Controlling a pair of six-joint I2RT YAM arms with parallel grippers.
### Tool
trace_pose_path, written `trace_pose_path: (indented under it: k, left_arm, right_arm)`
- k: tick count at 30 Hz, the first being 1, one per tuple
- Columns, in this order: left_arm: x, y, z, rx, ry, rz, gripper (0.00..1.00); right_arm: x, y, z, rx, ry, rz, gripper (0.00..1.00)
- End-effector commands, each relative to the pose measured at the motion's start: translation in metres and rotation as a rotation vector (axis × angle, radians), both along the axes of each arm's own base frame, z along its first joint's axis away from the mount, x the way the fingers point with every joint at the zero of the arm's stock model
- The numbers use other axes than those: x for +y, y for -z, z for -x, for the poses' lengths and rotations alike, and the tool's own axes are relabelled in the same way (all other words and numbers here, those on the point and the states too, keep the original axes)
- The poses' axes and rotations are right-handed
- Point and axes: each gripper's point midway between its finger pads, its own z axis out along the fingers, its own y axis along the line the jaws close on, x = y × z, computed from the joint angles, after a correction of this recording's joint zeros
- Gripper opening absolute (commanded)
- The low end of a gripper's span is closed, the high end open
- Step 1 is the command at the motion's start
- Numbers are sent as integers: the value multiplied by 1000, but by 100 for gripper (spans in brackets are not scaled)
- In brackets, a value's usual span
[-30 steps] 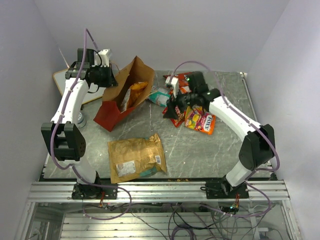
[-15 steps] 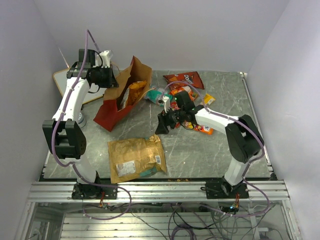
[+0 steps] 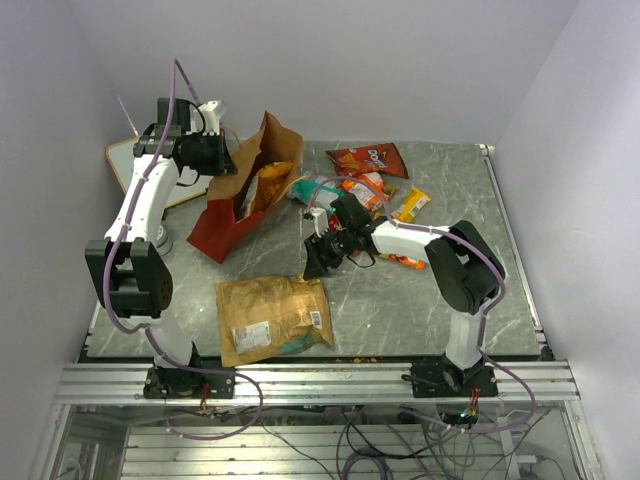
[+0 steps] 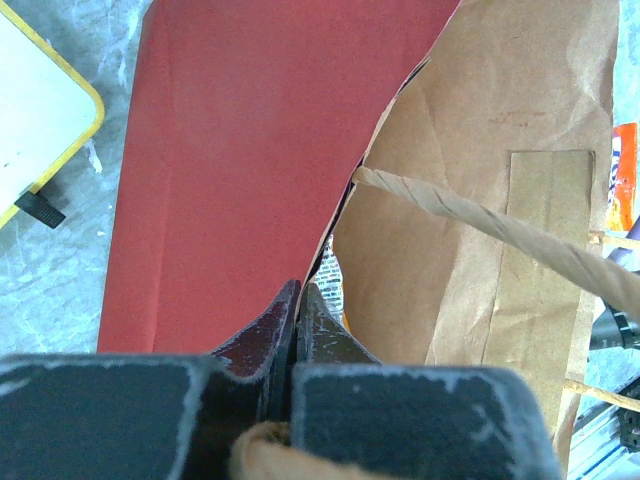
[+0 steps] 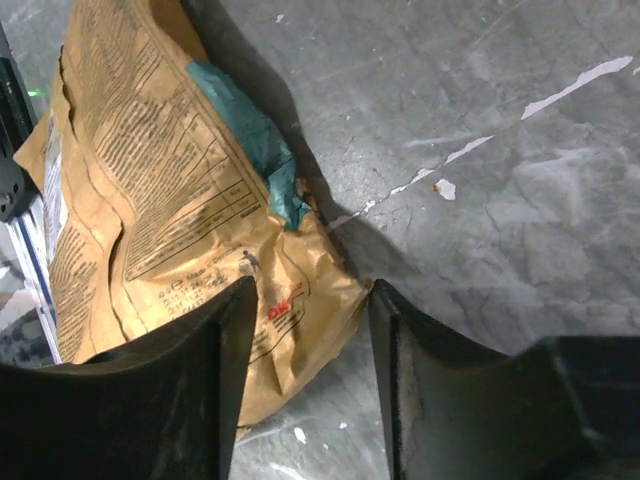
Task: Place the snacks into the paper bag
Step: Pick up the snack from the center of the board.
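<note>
The paper bag [image 3: 215,232], red outside and brown inside, is standing upright at the back left. Its mouth is gaping open, with the top edge standing raised. Orange and yellow packets [image 3: 268,183] are sitting inside it. The big tan-gold bag [image 3: 272,318] is lying flat near the front, printed side up, well apart from the others. Farther back, a dark red chip bag [image 3: 368,158], a teal pack [image 3: 312,190], an orange packet [image 3: 367,187] and a yellow packet [image 3: 411,205] are lying scattered close together.
</note>
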Motion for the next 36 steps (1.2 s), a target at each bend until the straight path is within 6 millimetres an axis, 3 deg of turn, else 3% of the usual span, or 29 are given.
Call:
trace_pose_path:
  k: [1, 4, 7, 10, 14, 18, 26, 36]
  left_arm:
    - [3, -4, 0, -27, 5, 9, 7]
    - [2, -4, 1, -25, 9, 12, 7]
    - [2, -7, 1, -34, 10, 11, 7]
    - [3, -8, 1, -37, 7, 6, 7]
    - [4, -9, 1, -46, 11, -7, 7]
    - [6, -11, 1, -62, 12, -18, 7]
    - [4, -15, 1, -74, 31, -12, 7]
    - [-4, -20, 7, -67, 75, 13, 7]
  right_arm:
    - [7, 5, -6, 19, 3, 0, 44]
    - [7, 5, -7, 16, 4, 1, 37]
    - [7, 3, -9, 9, -3, 5, 23]
    - [8, -13, -13, -28, -20, -8, 10]
    - [11, -51, -17, -110, -79, -60, 0]
    - [8, -96, -11, -232, -207, -116, 0]
    - [-5, -188, 23, -403, -427, -232, 0]
    - [-11, -297, 38, -624, -504, -343, 0]
